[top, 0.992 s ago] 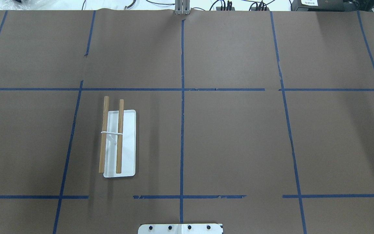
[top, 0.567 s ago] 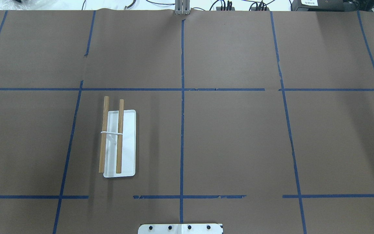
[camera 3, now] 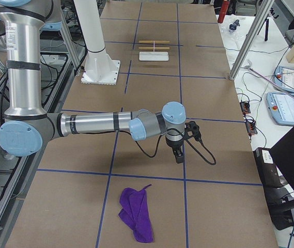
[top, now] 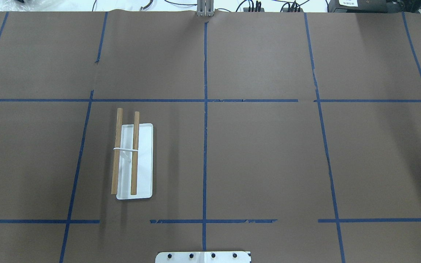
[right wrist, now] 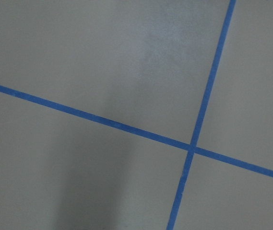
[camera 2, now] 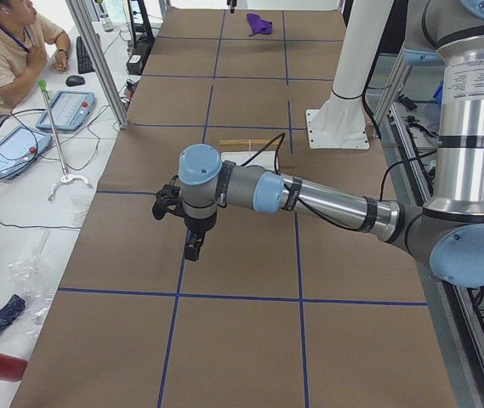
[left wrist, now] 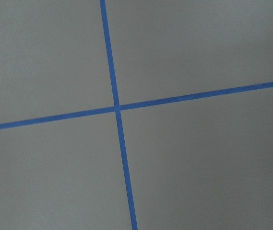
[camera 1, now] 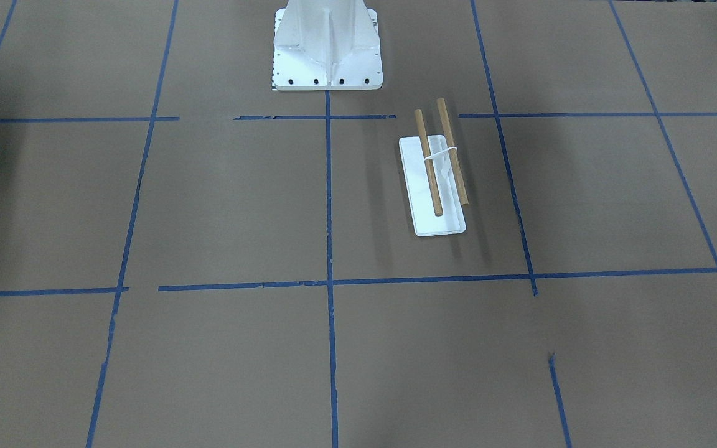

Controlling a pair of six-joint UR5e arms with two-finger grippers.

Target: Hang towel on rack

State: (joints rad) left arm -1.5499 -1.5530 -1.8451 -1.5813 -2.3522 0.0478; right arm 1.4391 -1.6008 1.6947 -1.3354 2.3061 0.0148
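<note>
The rack [top: 144, 164] is a white tray with two wooden dowels; it stands left of the table's middle and also shows in the front view [camera 1: 417, 186] and both side views [camera 2: 246, 143] [camera 3: 154, 56]. A purple towel [camera 3: 136, 214] lies crumpled on the brown paper at the table's right end, seen far off in the left side view [camera 2: 259, 23]. My left gripper [camera 2: 192, 249] hangs over the paper, away from the rack. My right gripper [camera 3: 178, 156] hangs a little short of the towel. I cannot tell whether either is open or shut.
The white bolted pedestal [camera 1: 327, 50] stands at the robot's edge of the table [top: 203, 256]. Blue tape lines grid the brown paper. An operator [camera 2: 12, 42] sits beyond the table's far side with control tablets [camera 2: 67, 109]. Metal frame posts [camera 3: 250, 36] stand along the far side.
</note>
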